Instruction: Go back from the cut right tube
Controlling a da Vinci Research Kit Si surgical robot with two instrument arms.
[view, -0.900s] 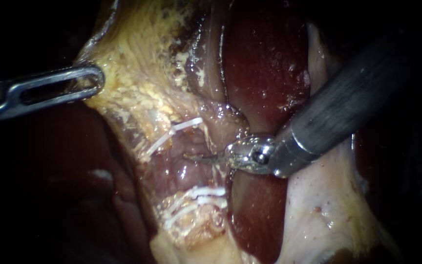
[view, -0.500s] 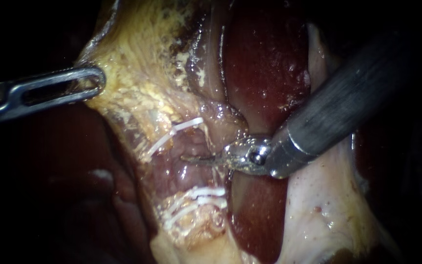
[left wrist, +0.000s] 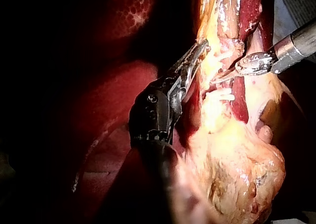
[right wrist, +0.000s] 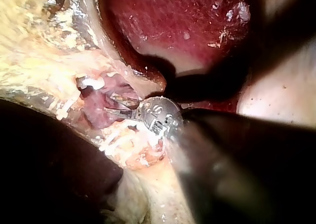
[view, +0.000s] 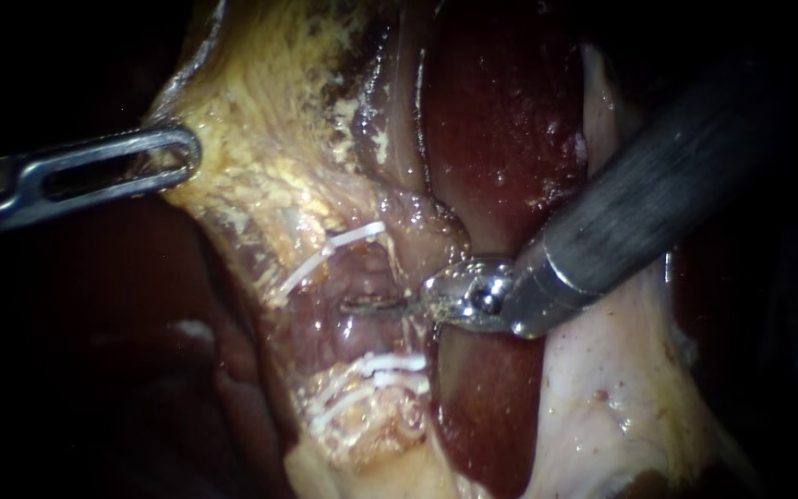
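Pink, wet tube between white clips lies right at my right instrument's thin, slightly parted jaws. My left instrument clamps yellow fatty tissue, stretching everything taut for a clean retreat.

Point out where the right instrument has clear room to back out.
Clear: over the liver along the right instrument's shaft, toward upper right. Crowded: at its tip, between the upper clips and lower clips.

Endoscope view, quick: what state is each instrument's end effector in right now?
Left instrument: end effector shut on the pale yellow tissue.
Right instrument: end effector slightly open, holding nothing.
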